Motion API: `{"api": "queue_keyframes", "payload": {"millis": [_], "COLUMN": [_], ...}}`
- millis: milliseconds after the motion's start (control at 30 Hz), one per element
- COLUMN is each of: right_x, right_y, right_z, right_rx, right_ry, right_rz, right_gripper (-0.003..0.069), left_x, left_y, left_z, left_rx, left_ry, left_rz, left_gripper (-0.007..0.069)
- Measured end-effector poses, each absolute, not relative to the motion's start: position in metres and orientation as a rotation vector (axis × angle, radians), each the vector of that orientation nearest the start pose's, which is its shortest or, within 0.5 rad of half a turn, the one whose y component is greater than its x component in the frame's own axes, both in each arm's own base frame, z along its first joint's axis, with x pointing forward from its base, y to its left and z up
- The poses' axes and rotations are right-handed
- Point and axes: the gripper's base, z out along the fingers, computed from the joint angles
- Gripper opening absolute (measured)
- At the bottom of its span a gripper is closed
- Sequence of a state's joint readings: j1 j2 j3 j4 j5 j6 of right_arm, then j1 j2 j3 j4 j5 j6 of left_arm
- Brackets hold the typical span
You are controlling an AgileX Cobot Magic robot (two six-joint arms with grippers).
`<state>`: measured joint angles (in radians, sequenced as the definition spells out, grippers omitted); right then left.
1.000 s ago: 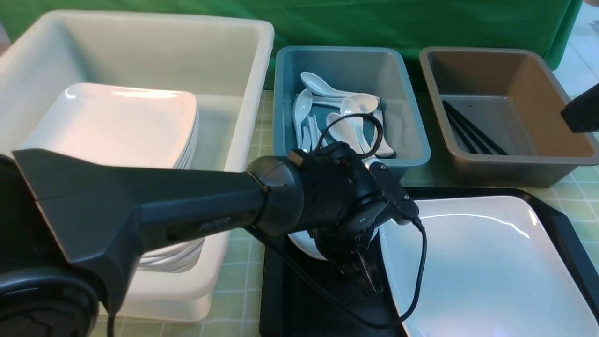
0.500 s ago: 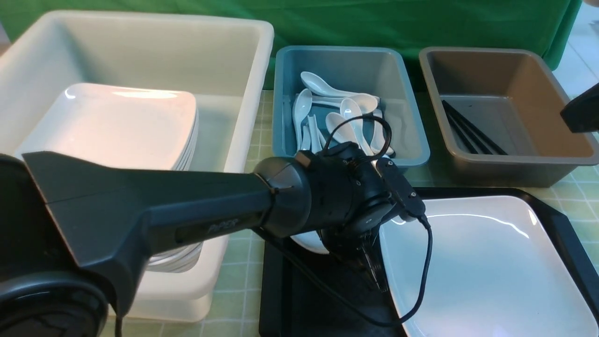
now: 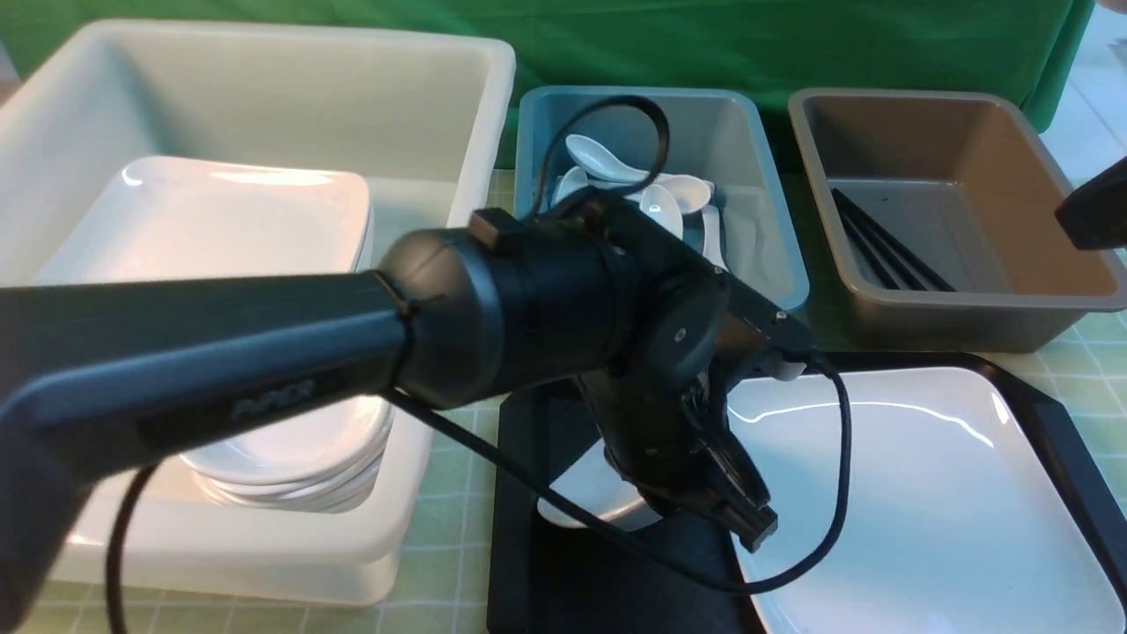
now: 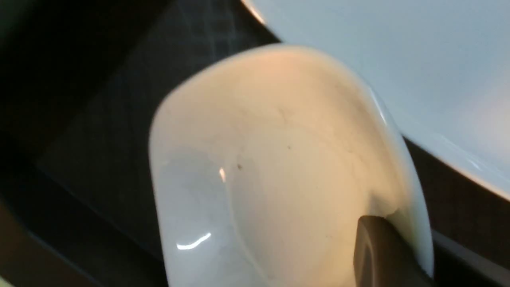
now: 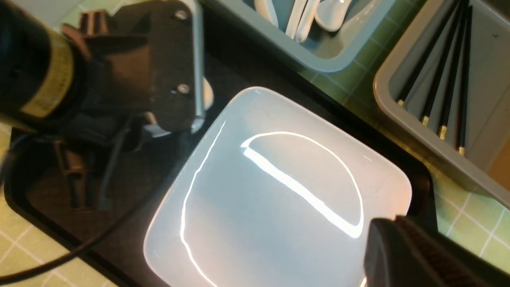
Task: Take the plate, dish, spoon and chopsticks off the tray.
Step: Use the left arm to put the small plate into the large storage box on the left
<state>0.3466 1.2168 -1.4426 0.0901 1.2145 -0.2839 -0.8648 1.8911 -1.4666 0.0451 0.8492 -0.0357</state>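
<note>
Bins: three stood in a row on the desk [image 3: 449, 493]: a white bin [image 3: 264, 563], a teal bin [image 3: 757, 202] and a brown bin [image 3: 968, 132].
Stack of plates [image 3: 238, 229]: one stack sat in the white bin, its plates too tightly packed to count.
Spoons [image 3: 607, 158]: several white ones lay in the teal bin, partly hidden by the left arm [image 3: 220, 370], so there was no sure count.
Chopsticks [image 3: 885, 242]: four black sticks lay side by side in the brown bin, counted in the right wrist view.
Tray [image 3: 572, 581]: one black tray lay in front of the teal and brown bins.
Dish [image 3: 585, 493]: one, small and white.
Plate [image 3: 916, 493]: one, large and white, lay flat on the tray's right part.
Left gripper [image 3: 722, 502]: it was pinching the dish's rim, with one dark finger [image 4: 374, 251] lying inside the rim.
Dish position: it was tilted over the tray's left part, reaching left from the gripper, just beside the plate's left edge. Whether it touched the tray floor could not be told.
Right gripper [image 3: 1092, 216]: only a dark part showed at the front view's right edge, so its spread could not be told.
Plate position: it lay just right of the left gripper. In the right wrist view a right gripper finger [image 5: 398, 255] showed over its corner, but contact could not be told.
</note>
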Motion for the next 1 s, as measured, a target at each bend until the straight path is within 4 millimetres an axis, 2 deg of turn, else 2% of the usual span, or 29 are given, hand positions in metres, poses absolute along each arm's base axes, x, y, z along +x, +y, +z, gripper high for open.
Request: {"api": "queue_keyframes", "payload": {"millis": [67, 200, 233, 433, 500, 600, 633, 667, 700, 733, 767, 867, 967, 1000], "right_x": [0.209, 0.196, 0.195, 0.175, 0.177, 0.184, 0.188, 0.196, 0.204, 0.205, 0.213, 0.220, 0.225, 0.227], "right_y": [0.084, 0.082, 0.082, 0.078, 0.088, 0.105, 0.110, 0.125, 0.140, 0.147, 0.163, 0.199, 0.228, 0.233], "right_z": [0.429, 0.438, 0.439, 0.452, 0.451, 0.447, 0.446, 0.443, 0.439, 0.440, 0.435, 0.430, 0.421, 0.418], "right_rx": [-0.763, -0.752, -0.751, -0.745, -0.791, -0.876, -0.900, -0.950, -0.993, -1.016, -1.058, -1.160, -1.239, -1.250], "right_ry": [2.347, 2.310, 2.304, 2.241, 2.221, 2.200, 2.196, 2.193, 2.193, 2.184, 2.187, 2.170, 2.169, 2.172], "right_rz": [0.158, 0.189, 0.189, 0.242, 0.348, 0.489, 0.517, 0.564, 0.591, 0.602, 0.610, 0.626, 0.642, 0.645], "right_gripper": [-0.0005, -0.0005, -0.0005, -0.0005, -0.0005, -0.0005, -0.0005, -0.0005, -0.0005, -0.0005, -0.0005, -0.0005, -0.0005, -0.0003], "left_x": [0.262, 0.252, 0.252, 0.230, 0.225, 0.224, 0.224, 0.224, 0.226, 0.227, 0.230, 0.238, 0.249, 0.251], "left_y": [-0.302, -0.293, -0.293, -0.263, -0.235, -0.195, -0.188, -0.169, -0.155, -0.148, -0.140, -0.127, -0.124, -0.125], "left_z": [0.241, 0.274, 0.274, 0.363, 0.407, 0.436, 0.438, 0.442, 0.442, 0.440, 0.433, 0.410, 0.376, 0.370], "left_rx": [1.126, 1.082, 1.080, 0.932, 0.788, 0.603, 0.567, 0.478, 0.401, 0.364, 0.319, 0.234, 0.206, 0.208], "left_ry": [2.523, 2.468, 2.470, 2.285, 2.227, 2.232, 2.247, 2.286, 2.320, 2.338, 2.374, 2.457, 2.535, 2.543], "left_rz": [-0.198, -0.251, -0.253, -0.360, -0.299, -0.160, -0.125, -0.064, -0.031, -0.015, 0.004, 0.050, 0.050, 0.041], "left_gripper": [0.0004, 0.0004, 0.0004, 0.0004, 0.0004, 0.0004, 0.0004, 0.0004, 0.0004, 0.0004, 0.0004, 0.0004, 0.0004, 0.0004]}}
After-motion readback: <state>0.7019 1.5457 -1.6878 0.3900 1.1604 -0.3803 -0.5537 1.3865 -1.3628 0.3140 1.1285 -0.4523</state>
